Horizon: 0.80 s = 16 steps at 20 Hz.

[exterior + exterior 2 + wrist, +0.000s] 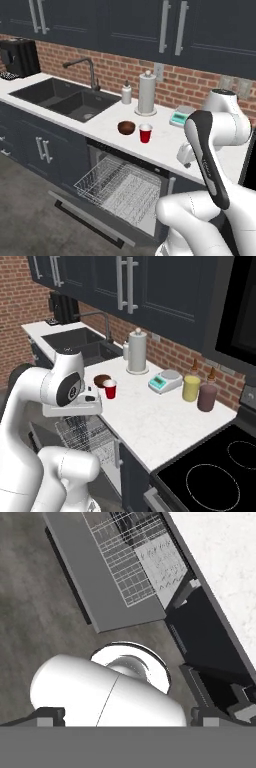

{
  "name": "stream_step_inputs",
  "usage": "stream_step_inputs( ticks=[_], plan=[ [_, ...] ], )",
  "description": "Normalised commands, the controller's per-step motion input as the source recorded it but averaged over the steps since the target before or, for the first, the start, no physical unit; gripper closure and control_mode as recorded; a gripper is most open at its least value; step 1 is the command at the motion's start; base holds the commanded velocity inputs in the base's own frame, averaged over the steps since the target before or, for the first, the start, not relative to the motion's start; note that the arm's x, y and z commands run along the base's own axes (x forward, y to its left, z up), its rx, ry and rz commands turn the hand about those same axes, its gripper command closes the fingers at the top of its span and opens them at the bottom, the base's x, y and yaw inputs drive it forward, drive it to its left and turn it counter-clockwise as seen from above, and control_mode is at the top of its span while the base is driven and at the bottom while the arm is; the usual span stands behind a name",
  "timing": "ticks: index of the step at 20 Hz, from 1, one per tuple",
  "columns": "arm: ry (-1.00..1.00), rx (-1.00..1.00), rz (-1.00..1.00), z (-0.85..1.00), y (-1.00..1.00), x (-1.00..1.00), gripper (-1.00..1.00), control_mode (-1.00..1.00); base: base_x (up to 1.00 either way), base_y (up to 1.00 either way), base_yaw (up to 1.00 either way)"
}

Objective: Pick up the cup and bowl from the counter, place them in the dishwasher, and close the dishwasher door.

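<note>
— On the white marbled counter [107,125], which way does that small red tapered cup [145,133] point?
— Upright, white mouth up, just beside the dark brown round bowl [126,127].
— And the gripper [128,714]?
— Fingers wide apart, holding nothing, above open floor beside the let-down dark grey dishwasher door [82,577].

Wide-set fingertips [50,714], nothing between them. Ahead of the fingers, open floor, then the lowered dishwasher door [95,577] and pulled-out white rack [120,187] lying across the way. Beside the fingers, the counter [150,416] edge. On top, bare marble around cup [145,133] and bowl [126,127], near each other; paper-towel holder [147,92] behind them.
</note>
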Motion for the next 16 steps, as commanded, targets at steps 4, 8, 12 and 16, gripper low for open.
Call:
stream_step_inputs(
  ticks=[4, 8, 12, 16],
  plan=[
    [0.00, 0.00, 0.06, -0.08, 0.00, 0.02, -1.00, -1.00, 0.11, -0.01, 0.20],
    [0.01, 0.00, 0.21, -0.23, 0.00, 0.04, -1.00, -1.00, 0.00, 0.00, 0.00],
    [0.01, 0.00, 0.14, -0.06, -0.03, 0.00, -1.00, -1.00, 0.00, 0.00, 0.00],
    [0.04, 0.00, 0.04, -0.03, 0.00, 0.00, -1.00, -1.00, 0.00, 0.00, 0.00]
  ],
)
